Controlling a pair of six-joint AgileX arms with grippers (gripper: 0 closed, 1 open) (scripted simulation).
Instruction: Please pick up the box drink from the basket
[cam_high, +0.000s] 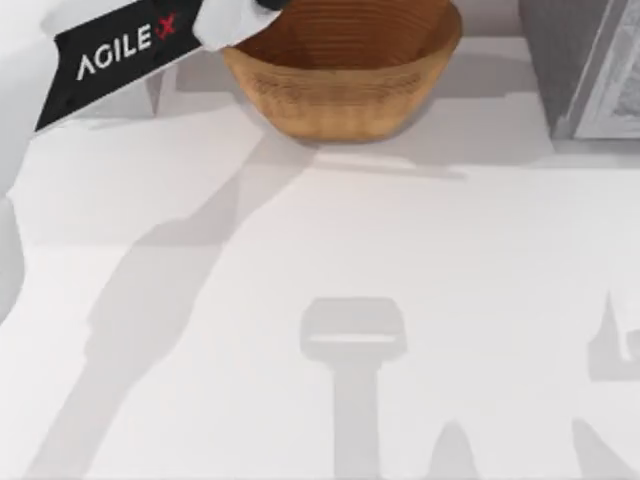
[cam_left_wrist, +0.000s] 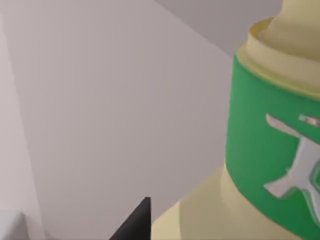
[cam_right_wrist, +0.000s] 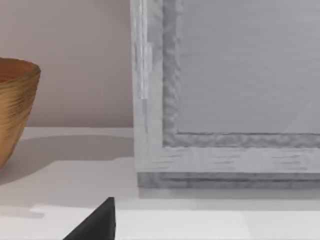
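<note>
My left arm (cam_high: 115, 55) reaches in from the top view's left corner toward the back of the desk (cam_high: 400, 250), its white wrist ending over the left rim of the basket (cam_high: 340, 85). The basket stands at the far middle of the desk, tan, with ribbed rings inside. From the left wrist view, the left pincer (cam_left_wrist: 140, 225) shows as a dark tip low in the frame, and the drink (cam_left_wrist: 260, 150) stands right beside it, very close to the camera: a cream-yellow body with a broad green band bearing a white mark, and a paler neck above the band. It looks upright or slightly tilted; I cannot tell which. I cannot tell how far the left pincer is open, or whether it has hold of the drink. Behind the drink is plain pale wall. My right arm is parked: the right pincer (cam_right_wrist: 97, 225) hangs low above the desk, and I cannot tell its opening either. Its camera faces the grey appliance (cam_right_wrist: 225, 100), which stands at the far right of the desk, apart from the basket, whose side curves in at that view's edge. Long arm shadows lie across the bare desk in front.
</note>
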